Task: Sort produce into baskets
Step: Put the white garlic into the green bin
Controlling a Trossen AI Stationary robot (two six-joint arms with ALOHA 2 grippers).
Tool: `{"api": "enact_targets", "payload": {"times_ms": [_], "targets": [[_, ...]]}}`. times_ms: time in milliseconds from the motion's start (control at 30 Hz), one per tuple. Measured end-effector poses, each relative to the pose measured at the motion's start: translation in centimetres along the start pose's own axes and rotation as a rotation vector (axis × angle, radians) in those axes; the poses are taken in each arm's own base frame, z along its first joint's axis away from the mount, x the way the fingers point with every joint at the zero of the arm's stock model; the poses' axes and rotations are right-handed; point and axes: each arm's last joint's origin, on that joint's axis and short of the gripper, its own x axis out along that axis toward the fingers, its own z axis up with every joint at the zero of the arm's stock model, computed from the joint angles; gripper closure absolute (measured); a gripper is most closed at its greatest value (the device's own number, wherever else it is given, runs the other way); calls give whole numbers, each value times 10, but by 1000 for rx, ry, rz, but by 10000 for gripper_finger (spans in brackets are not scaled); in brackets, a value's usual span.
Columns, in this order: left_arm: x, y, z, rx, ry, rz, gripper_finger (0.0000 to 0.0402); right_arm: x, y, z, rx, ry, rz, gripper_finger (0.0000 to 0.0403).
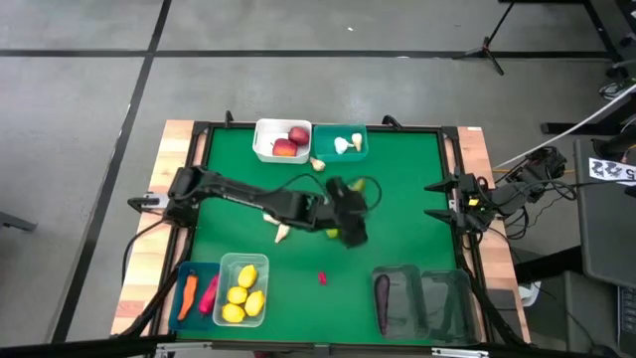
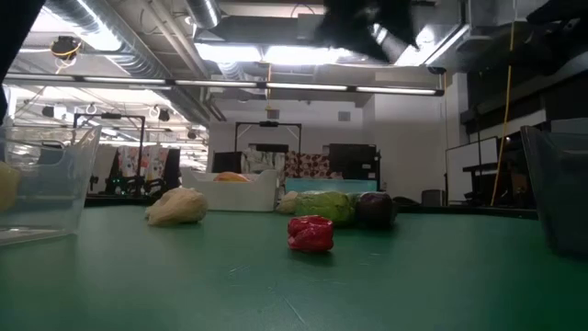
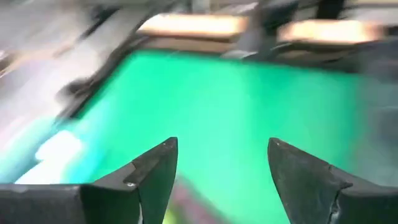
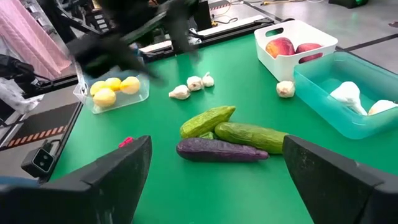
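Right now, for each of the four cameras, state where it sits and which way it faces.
High view: overhead, straight down on the green table; left arm reaches mid-table, right arm waits at the right edge.
Low view: at tabletop height, level across the mat toward the room; red chilli nearest, an arm blurred overhead.
Left wrist view: on the left arm, over the mat, past its open left end effector.
Right wrist view: on the right arm, across the table, past its open right end effector.
Shared: the white basket of apples shows in the high and right wrist views.
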Motion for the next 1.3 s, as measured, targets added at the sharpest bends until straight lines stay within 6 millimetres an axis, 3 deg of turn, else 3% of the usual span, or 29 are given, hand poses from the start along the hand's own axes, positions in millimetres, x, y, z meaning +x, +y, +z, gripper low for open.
{"api": "enact_targets", "payload": {"times_ms": [133,333,533,833,1300], "targets": [[14,43,-9,-81,142,191,158,0,0,0,1,-1,0,42],[68,107,-37,-245,287,269,159,0,0,0,1,-1,0,42],[94,150,-62,-421,387,407,159,0,0,0,0,0,0,42],[112,149,-82,-539,461,402,159,0,0,0,0,0,0,42],[115,150,-96,-558,489,524,159,0,0,0,-1,1,0,42]]}}
